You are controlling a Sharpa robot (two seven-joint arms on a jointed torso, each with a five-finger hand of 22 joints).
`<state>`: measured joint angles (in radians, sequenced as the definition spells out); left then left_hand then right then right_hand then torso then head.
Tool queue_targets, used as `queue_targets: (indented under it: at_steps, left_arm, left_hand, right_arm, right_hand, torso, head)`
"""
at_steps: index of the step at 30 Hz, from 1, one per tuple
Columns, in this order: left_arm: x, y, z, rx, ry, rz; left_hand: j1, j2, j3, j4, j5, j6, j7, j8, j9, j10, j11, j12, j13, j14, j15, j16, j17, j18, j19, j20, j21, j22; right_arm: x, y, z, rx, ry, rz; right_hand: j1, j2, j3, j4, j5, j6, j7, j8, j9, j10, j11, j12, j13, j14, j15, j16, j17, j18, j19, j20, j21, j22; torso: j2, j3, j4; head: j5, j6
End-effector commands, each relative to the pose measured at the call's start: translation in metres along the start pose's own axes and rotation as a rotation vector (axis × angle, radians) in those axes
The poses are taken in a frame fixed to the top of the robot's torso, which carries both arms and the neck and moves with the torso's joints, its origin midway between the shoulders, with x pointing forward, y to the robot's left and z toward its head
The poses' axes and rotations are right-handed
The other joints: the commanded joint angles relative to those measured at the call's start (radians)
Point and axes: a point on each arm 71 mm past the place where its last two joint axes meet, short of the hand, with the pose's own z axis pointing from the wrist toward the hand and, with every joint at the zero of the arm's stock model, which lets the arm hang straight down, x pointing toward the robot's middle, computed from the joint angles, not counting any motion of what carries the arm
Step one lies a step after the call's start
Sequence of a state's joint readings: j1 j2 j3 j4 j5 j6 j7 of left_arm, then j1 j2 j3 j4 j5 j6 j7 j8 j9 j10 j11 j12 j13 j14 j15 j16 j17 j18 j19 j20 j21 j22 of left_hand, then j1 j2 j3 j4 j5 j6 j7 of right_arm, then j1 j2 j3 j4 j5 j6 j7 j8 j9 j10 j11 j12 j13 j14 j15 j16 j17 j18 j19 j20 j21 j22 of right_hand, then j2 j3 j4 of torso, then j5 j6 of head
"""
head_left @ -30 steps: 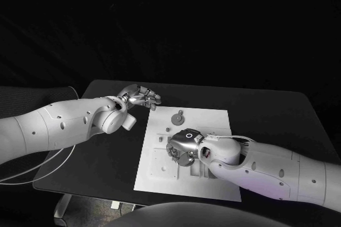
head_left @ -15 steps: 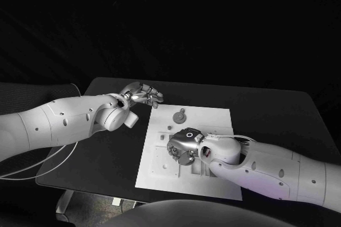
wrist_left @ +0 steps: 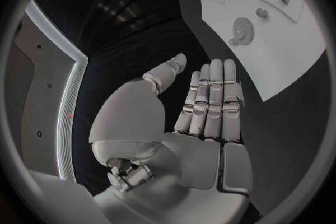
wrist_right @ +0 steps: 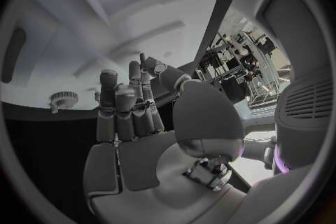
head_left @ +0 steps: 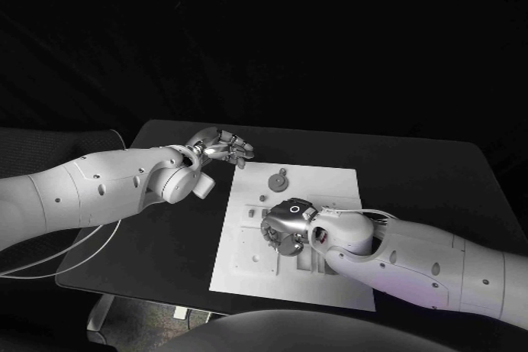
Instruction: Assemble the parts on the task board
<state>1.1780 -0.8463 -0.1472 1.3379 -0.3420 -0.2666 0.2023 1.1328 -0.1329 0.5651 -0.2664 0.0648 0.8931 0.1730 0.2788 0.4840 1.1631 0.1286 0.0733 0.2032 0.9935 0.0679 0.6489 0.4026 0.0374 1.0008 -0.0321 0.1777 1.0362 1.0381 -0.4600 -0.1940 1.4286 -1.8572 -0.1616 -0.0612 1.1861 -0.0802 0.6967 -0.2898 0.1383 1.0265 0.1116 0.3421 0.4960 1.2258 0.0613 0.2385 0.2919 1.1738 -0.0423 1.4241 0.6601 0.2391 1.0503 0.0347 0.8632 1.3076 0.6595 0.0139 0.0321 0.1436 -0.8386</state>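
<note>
Right hand (head_left: 284,228) palm down over the middle of the white task board (head_left: 330,184), fingers bent onto its surface (whether they hold anything cannot be told), left hand (head_left: 223,148) flat and empty — fingers straight, side by side — above the black table (head_left: 418,169) just off the board's far left corner, grey gear (head_left: 278,182) lying on the board near that hand.
</note>
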Motion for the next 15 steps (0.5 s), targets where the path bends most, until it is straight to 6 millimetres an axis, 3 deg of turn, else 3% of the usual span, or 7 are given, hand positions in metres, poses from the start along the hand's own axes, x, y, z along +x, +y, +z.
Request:
queue_targets:
  at_steps: [1, 15]
  left_arm:
    - [0.0015, -0.002, 0.0006, 0.007, 0.004, -0.007]
    - [0.0028, -0.0024, 0.0011, 0.008, 0.008, -0.008]
  left_hand:
    - [0.007, 0.006, 0.002, -0.001, 0.0, -0.009, -0.001, 0.006, -0.002, 0.002, 0.003, -0.003, -0.001, 0.007, -0.001, -0.006, 0.002, 0.02, 0.006, 0.001, -0.006, 0.002]
    - [0.008, 0.006, 0.002, -0.001, 0.0, -0.009, -0.001, 0.006, -0.002, 0.002, 0.003, -0.003, -0.001, 0.007, -0.002, -0.008, 0.004, 0.019, 0.006, 0.0, -0.007, 0.002]
  right_arm:
    - [0.0019, 0.0001, -0.0005, -0.003, 0.018, -0.02]
    - [0.001, 0.0033, 0.0026, -0.012, 0.018, -0.022]
  right_hand:
    - [-0.003, 0.008, 0.006, -0.002, 0.004, 0.007, 0.002, 0.003, 0.002, 0.008, -0.002, 0.001, 0.002, 0.001, -0.007, -0.005, -0.001, 0.023, 0.002, -0.008, 0.005, 0.018]
    - [-0.003, 0.008, 0.006, -0.002, 0.004, 0.006, 0.002, 0.004, 0.002, 0.008, -0.002, 0.0, 0.003, 0.001, -0.007, -0.006, 0.0, 0.023, 0.001, -0.009, 0.005, 0.018]
  torso:
    - [0.0, 0.0008, -0.0006]
    - [0.0, 0.0005, -0.0001]
  head:
    - [0.001, -0.002]
    - [0.001, -0.004]
